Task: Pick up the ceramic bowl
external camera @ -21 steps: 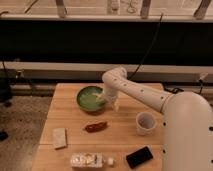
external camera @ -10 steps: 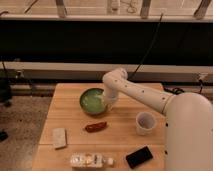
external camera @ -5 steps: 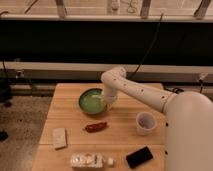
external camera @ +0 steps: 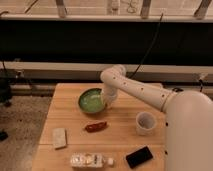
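The ceramic bowl (external camera: 90, 100) is round, glossy green with a darker rim and paler inside. It sits toward the back left of the wooden table (external camera: 70, 120). My white arm reaches in from the right. The gripper (external camera: 106, 102) is down at the bowl's right rim, its tips hidden by the wrist and the rim.
A small white cup (external camera: 145, 123) stands at the right of the table. A red-brown item (external camera: 95, 127) lies in front of the bowl. A pale block (external camera: 59, 138), a white packet (external camera: 90, 160) and a black phone (external camera: 139, 156) lie near the front edge.
The bowl is in about the same place, with the gripper still at its right rim.
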### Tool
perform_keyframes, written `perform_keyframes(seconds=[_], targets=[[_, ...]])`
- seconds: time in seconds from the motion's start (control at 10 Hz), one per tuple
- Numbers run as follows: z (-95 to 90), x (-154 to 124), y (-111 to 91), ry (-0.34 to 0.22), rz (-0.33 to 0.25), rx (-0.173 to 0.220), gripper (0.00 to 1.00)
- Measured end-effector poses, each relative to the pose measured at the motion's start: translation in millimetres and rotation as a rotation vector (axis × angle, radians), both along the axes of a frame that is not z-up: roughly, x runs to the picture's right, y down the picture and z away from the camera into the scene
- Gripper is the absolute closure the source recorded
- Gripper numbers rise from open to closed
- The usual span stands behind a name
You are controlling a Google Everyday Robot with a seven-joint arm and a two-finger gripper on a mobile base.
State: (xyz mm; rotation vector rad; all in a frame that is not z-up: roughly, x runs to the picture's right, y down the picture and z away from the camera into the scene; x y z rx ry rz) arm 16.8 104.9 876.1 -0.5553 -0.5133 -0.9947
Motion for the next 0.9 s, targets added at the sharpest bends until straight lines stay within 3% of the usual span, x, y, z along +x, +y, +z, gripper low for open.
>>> perform_keyframes(seconds=[0.9], targets=[[-6.2, -0.4, -6.5, -0.011, -0.010, 0.009, 1.00]])
